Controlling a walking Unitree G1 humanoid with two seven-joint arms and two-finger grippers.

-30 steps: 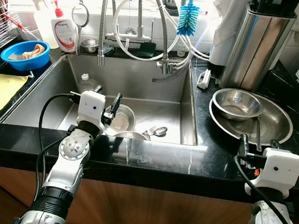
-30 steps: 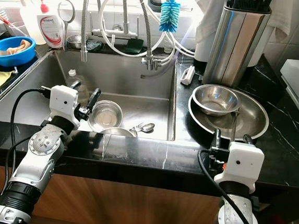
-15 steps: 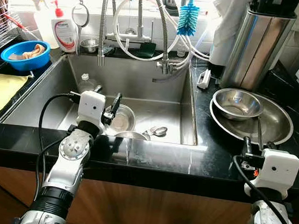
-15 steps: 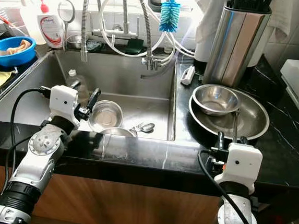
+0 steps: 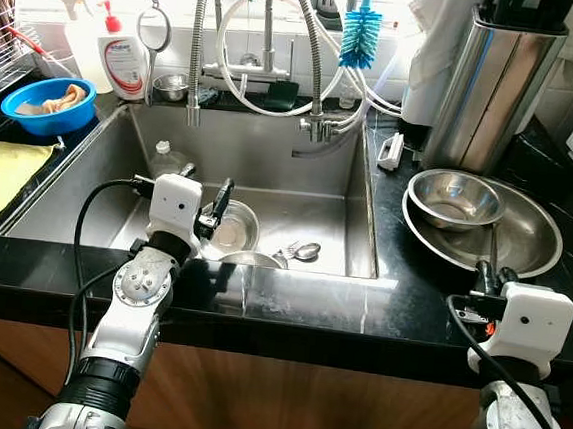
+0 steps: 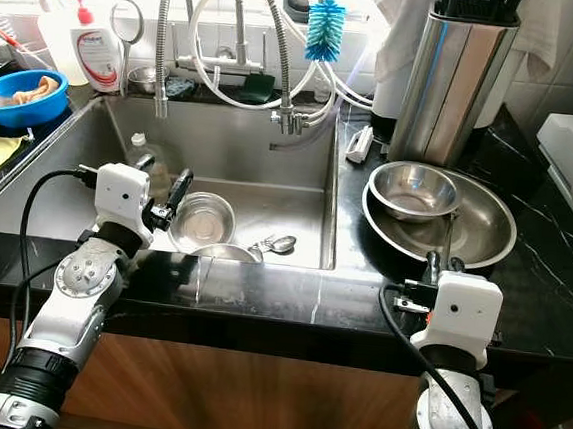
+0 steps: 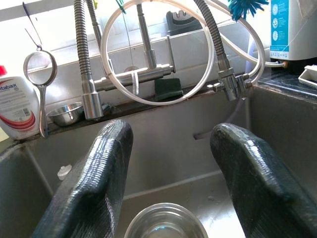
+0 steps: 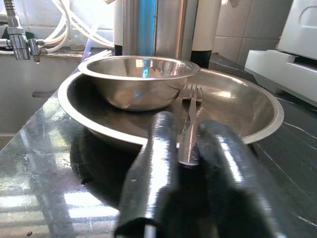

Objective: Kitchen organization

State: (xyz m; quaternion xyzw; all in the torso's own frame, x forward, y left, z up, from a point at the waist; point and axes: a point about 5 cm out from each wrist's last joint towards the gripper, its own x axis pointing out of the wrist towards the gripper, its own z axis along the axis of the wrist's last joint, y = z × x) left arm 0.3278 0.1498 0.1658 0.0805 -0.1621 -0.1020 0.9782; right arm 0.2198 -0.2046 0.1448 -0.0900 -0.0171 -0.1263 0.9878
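Your right gripper (image 8: 190,153) had pinched the fork (image 8: 189,124); lift it straight, clear of the basin (image 8: 247,106). Left gripper (image 7: 171,163) gaped wide.

Small bowl (image 5: 456,198) in pan (image 5: 525,245), right of sink (image 5: 269,183)

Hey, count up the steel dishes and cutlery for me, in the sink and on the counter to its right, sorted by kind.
Bowls: 4, two in the sink, a small bowl inside the large bowl on the counter
Spoons: 1, the spoon in the sink
Forks: 2, the fork held by the right gripper and one in the sink
Total: 7
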